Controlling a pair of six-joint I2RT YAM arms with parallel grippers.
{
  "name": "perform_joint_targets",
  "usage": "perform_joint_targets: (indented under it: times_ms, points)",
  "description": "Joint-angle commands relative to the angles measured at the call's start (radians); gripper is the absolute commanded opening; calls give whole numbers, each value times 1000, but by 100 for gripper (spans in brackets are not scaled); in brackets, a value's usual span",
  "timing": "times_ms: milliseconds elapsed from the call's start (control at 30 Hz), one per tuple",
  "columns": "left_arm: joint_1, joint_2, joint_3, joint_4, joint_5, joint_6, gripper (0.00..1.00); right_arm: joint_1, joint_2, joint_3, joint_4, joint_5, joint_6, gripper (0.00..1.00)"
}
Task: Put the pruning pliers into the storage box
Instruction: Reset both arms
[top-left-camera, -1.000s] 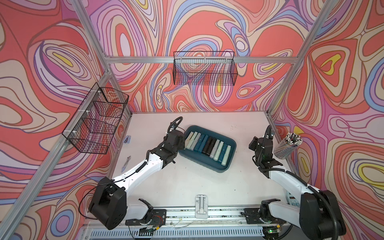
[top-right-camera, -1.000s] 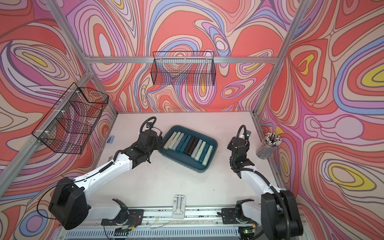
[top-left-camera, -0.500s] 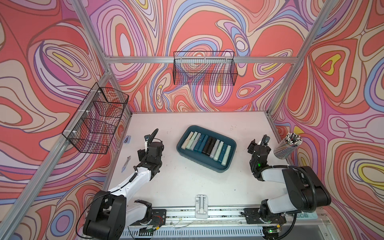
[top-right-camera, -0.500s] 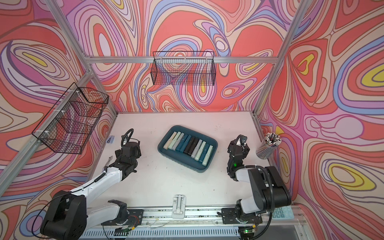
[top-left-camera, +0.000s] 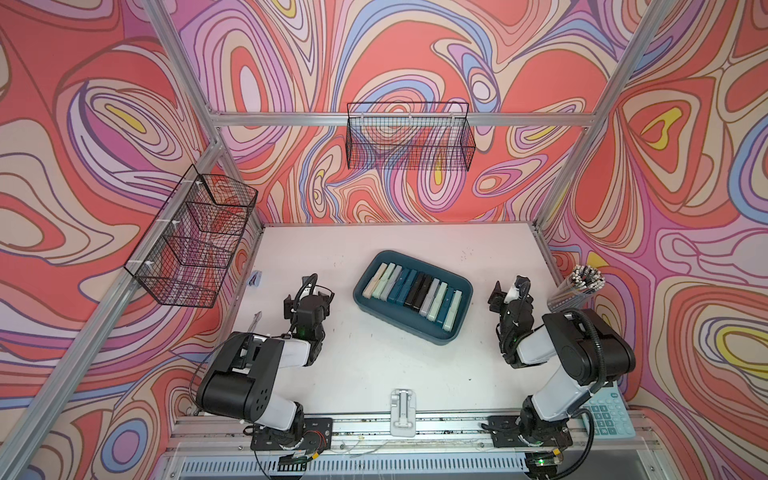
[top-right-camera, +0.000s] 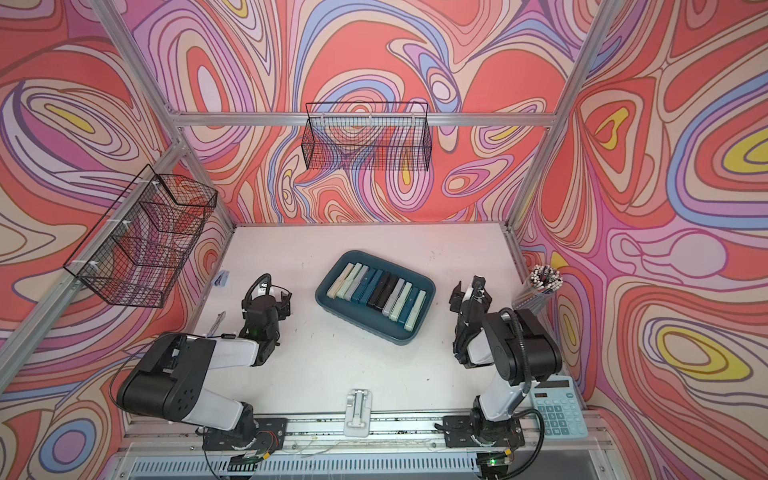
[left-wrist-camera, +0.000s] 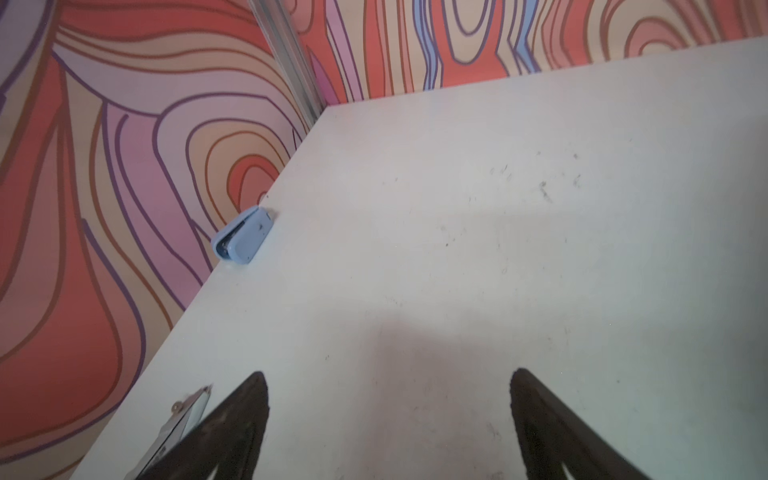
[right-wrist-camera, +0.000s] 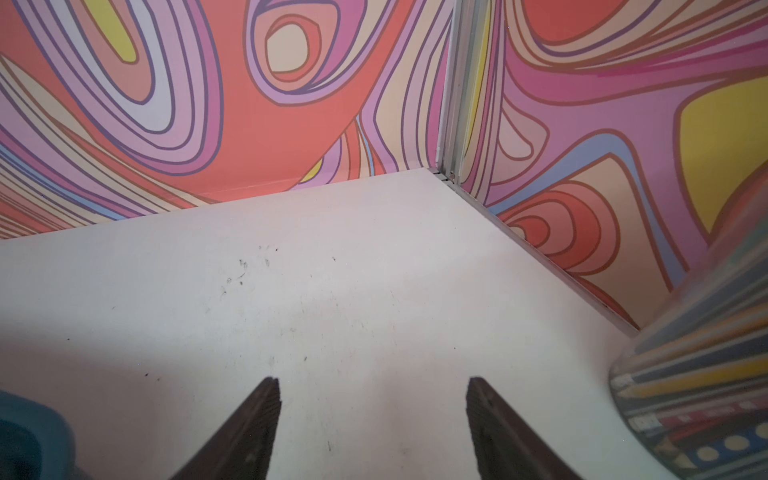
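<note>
The dark teal storage box (top-left-camera: 461, 286) (top-right-camera: 427, 286) lies mid-table in both top views. Several pruning pliers (top-left-camera: 415, 289) (top-right-camera: 380, 291) in cream, pale green, teal, black and grey lie side by side inside it. My left gripper (top-left-camera: 308, 297) (top-right-camera: 266, 301) (left-wrist-camera: 388, 374) hovers left of the box, open, with only bare table between its fingers. My right gripper (top-left-camera: 508, 293) (top-right-camera: 467, 293) (right-wrist-camera: 374, 380) is right of the box, open and empty as well. A corner of the box (right-wrist-camera: 25, 436) shows in the right wrist view.
A small blue gadget (top-left-camera: 254, 279) (left-wrist-camera: 243, 237) and a thin grey knife-like tool (top-left-camera: 254, 322) (left-wrist-camera: 183, 419) lie along the left table edge. A clear cup of pencils (top-left-camera: 575, 286) (right-wrist-camera: 702, 365) stands at the right wall. A calculator (top-left-camera: 606, 413) sits front right. Black wire baskets (top-left-camera: 409, 141) hang on the walls.
My left gripper has pulled back from the box toward the front, and both arms have folded in. Both grippers have opened wider. The pliers in the box have not moved.
</note>
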Motion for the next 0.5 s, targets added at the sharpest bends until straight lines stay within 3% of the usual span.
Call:
perform_joint_targets:
  times_ms: [0, 67, 100, 200, 267, 333, 400, 467]
  points:
    - [11, -10, -10, 102, 72, 27, 94, -7, 13, 68, -48, -12, -28, 78]
    - [39, -15, -4, 73, 134, 10, 95, -6, 8, 82, -81, -16, -24, 82]
    - [63, -4, -5, 84, 170, -1, 99, -5, 14, 82, -67, -11, -30, 98]
    - [114, 75, -9, 160, 225, -39, 100, -7, 12, 81, -73, -13, -27, 98]
    - [117, 23, 48, -37, 237, -68, 100, -6, 12, 80, -70, -13, -28, 98]
    - [115, 61, 20, 87, 227, -45, 100, -6, 11, 81, -70, -12, -29, 98]
    - [116, 30, 43, -12, 234, -63, 100, -7, 11, 80, -72, -12, -28, 98]
    - [115, 59, 23, 81, 228, -46, 100, -6, 10, 80, -72, -13, -29, 98]
